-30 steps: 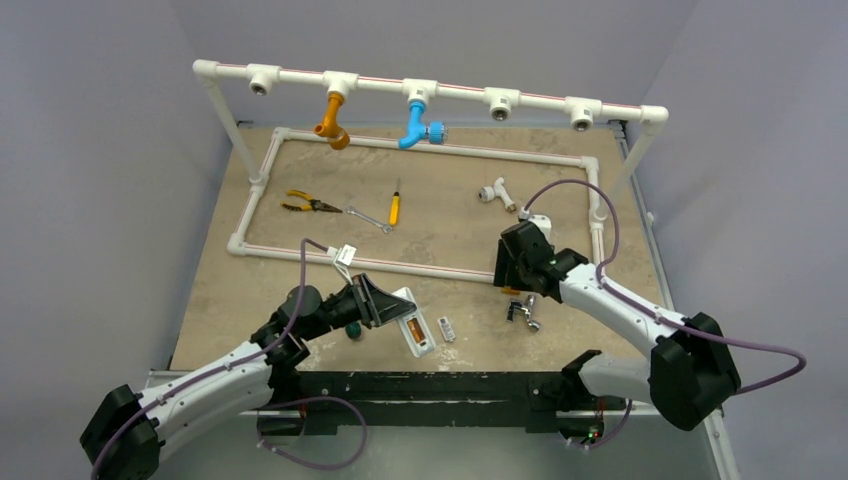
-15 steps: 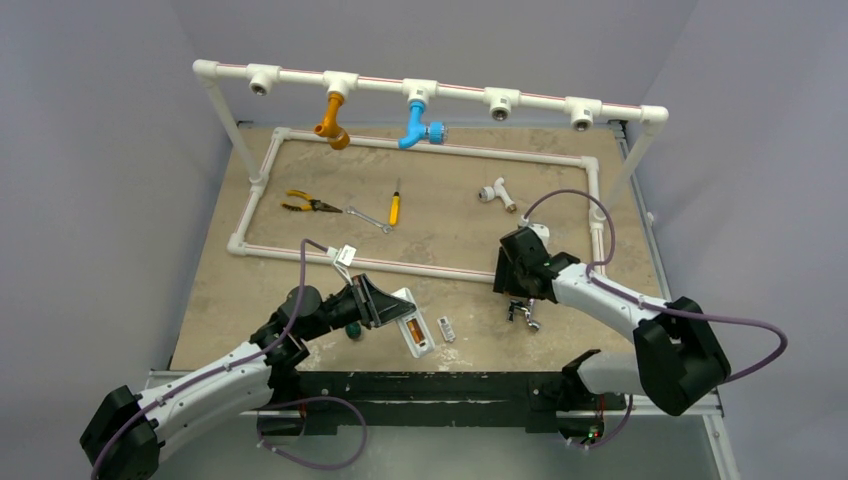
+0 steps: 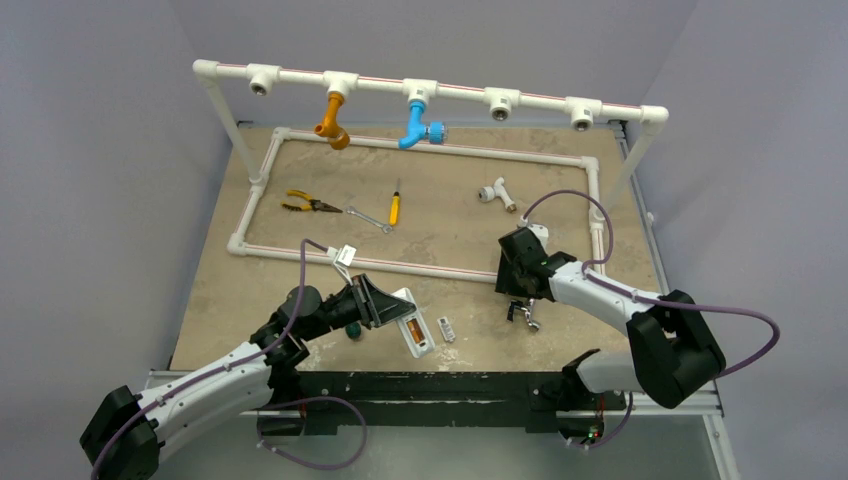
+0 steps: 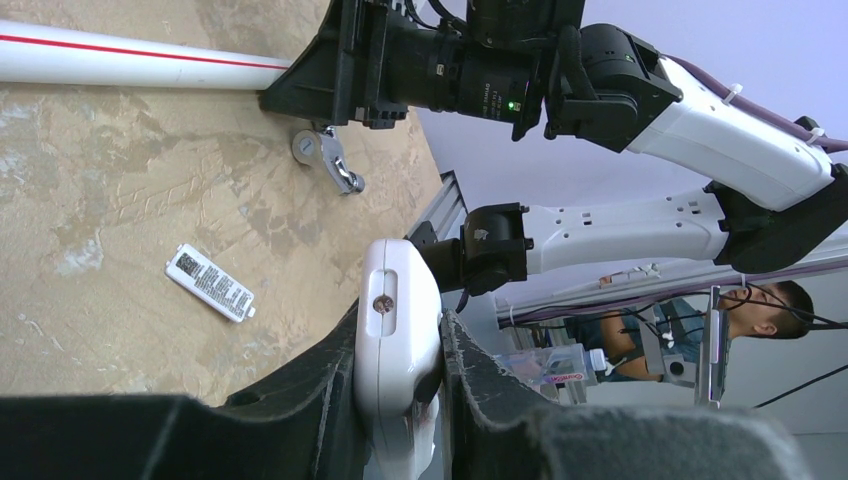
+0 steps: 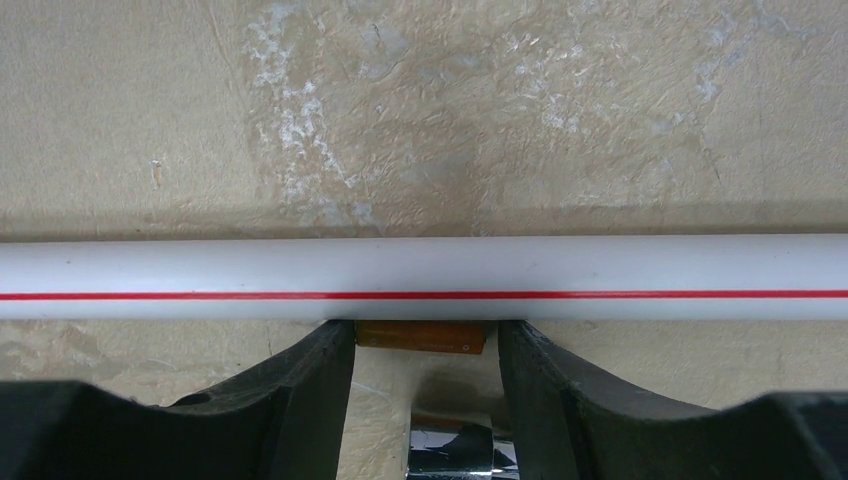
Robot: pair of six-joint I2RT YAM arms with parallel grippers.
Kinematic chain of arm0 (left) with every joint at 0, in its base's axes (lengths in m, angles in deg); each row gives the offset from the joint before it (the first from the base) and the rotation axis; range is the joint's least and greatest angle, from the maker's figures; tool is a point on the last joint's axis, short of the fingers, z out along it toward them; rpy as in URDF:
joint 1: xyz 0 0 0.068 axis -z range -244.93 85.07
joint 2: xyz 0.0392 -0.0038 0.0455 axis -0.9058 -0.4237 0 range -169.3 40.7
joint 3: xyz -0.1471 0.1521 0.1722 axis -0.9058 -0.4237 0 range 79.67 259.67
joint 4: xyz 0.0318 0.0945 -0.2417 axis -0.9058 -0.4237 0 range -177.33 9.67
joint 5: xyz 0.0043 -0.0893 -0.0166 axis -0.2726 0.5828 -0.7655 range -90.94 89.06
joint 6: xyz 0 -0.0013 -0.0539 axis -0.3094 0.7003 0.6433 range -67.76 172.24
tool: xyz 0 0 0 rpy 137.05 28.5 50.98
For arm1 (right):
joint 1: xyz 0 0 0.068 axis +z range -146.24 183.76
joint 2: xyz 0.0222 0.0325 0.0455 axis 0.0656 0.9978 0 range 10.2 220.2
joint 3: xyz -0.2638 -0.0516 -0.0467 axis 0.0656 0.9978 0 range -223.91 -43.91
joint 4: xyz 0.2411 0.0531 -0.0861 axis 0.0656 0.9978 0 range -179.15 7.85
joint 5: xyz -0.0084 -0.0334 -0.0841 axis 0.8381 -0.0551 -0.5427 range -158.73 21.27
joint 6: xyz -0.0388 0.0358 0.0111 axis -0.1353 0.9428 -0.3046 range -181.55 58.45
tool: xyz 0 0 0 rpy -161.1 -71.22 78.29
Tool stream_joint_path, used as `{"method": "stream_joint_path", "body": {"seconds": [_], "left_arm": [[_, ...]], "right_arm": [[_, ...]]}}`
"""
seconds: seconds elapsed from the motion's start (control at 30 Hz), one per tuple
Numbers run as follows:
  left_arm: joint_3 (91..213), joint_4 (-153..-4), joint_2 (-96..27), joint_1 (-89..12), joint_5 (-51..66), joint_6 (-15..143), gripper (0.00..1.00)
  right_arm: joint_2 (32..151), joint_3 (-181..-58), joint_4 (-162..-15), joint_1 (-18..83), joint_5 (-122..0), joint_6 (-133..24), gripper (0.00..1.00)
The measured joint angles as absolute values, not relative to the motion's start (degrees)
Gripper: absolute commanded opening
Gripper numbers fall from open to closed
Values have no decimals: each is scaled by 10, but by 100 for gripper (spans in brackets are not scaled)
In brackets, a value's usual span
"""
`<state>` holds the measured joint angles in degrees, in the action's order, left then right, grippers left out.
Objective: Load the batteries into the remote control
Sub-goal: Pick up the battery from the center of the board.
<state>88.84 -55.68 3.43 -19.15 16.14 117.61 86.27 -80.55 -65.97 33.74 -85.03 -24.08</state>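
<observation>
Judging by the overhead view, I'm about halfway. My left claw (image 4: 398,350) is pinching the remote control (image 3: 414,326) by one end, bay-up, close to the near edge of the desk (image 3: 230,310). One battery (image 3: 413,331) already shows orange in the bay. Just right of the remote lies a small white labelled piece (image 3: 446,328), perhaps the bay cover, though I can't confirm that.

Further right, my right claw (image 5: 425,342) stands spread to either side of the second battery (image 5: 420,335), which lies against the near side of the white pipe (image 5: 600,275). I don't see a pinch on it yet. I reckon lifting, carrying and seating that battery are what's left.

The pipe hides at most a thin edge of that battery, and the claw covers it from above. I can't make out how well the loaded battery sits.
</observation>
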Motion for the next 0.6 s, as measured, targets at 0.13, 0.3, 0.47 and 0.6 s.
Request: {"method": "stream_joint_path", "body": {"seconds": [0.13, 0.3, 0.47, 0.6], "left_arm": [[888, -557, 34, -192, 162, 1176, 0], [888, -558, 36, -192, 161, 1176, 0], [888, -558, 36, -192, 162, 1176, 0], [888, -556, 29, -192, 162, 1176, 0]], "right_arm": [[866, -806, -660, 338, -856, -244, 43], [866, -807, -660, 338, -855, -252, 35], [859, -805, -661, 338, -838, -279, 32], [841, -805, -661, 355, -825, -286, 30]]}}
